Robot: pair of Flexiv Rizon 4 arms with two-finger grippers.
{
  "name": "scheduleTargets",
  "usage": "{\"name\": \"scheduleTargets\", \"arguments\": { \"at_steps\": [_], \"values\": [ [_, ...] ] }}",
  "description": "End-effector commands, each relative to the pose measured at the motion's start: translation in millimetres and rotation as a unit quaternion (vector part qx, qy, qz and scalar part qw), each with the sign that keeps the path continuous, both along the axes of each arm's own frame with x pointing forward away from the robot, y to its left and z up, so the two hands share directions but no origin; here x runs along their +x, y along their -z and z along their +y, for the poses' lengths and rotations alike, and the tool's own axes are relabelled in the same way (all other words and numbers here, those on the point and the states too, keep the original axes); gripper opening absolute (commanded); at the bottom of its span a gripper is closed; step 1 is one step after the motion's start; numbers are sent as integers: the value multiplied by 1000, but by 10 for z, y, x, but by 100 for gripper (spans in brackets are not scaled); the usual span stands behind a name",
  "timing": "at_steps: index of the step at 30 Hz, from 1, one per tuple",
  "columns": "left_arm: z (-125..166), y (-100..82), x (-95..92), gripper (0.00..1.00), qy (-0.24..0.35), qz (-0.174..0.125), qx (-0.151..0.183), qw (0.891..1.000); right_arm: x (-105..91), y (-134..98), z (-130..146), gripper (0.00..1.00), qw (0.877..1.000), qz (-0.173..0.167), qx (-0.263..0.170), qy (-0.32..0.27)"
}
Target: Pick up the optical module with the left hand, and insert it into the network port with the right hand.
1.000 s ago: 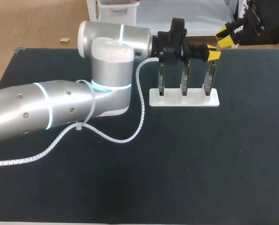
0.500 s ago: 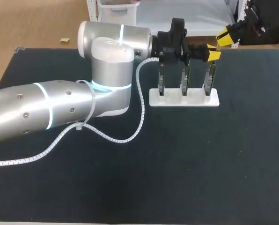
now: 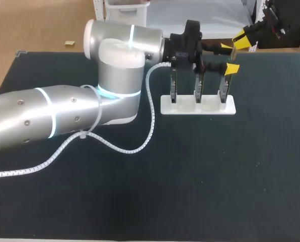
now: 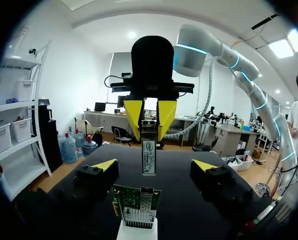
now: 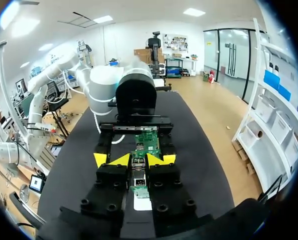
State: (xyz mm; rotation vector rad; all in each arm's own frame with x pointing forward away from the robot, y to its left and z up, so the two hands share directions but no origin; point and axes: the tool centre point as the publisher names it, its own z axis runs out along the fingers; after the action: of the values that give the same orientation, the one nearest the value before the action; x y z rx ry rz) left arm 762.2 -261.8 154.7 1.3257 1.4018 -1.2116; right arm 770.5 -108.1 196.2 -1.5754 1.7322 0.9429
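Right pincer (image 4: 149,116) grips the optical module (image 4: 149,150) upright, ready for the network port (image 4: 138,199). Left pincer (image 4: 154,164) stands wide, clear.

Dark table in a bright white room
The table (image 3: 200,191) wears a matte, near-black cover; tan floor (image 3: 44,25) lies beyond its far left corner, white walls (image 5: 124,35) rise past its far end, and ceiling panels (image 5: 199,11) shine overhead.

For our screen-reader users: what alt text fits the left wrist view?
The right pincer holds the module upright, ahead of the open left pincer. Under the module, a green card stands in a white stand.
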Motion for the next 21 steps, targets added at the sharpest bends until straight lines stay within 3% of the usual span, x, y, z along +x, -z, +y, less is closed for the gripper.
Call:
{"name": "scheduleTargets", "arguments": {
  "at_steps": [1, 5, 9, 11, 18, 20, 21],
  "values": [
    [30, -63, -25, 100, -2, 0, 35, 999, 2, 0, -1, 0, 1000, -1, -1, 2],
    [78, -53, -43, 100, -6, -6, 57, 998, 5, 1, -6, 0, 1000, -1, -1, 3],
    [117, -20, -71, 100, -7, -17, 103, 995, 13, 2, -8, 0, 1000, -1, -2, 3],
    [150, 30, -79, 100, -6, -7, 123, 992, 18, -2, -9, 0, 1000, -2, -2, 3],
    [226, 121, -50, 100, -9, -1, 160, 987, 20, -7, -10, 0, 1000, -3, -2, 2],
    [250, 138, -38, 100, -2, 9, 151, 989, 22, -12, -10, 0, 1000, -4, -3, 2],
    [262, 146, -33, 100, 2, 1, 166, 986, 23, -13, -10, 0, 1000, -4, -3, 2]
  ]
}}
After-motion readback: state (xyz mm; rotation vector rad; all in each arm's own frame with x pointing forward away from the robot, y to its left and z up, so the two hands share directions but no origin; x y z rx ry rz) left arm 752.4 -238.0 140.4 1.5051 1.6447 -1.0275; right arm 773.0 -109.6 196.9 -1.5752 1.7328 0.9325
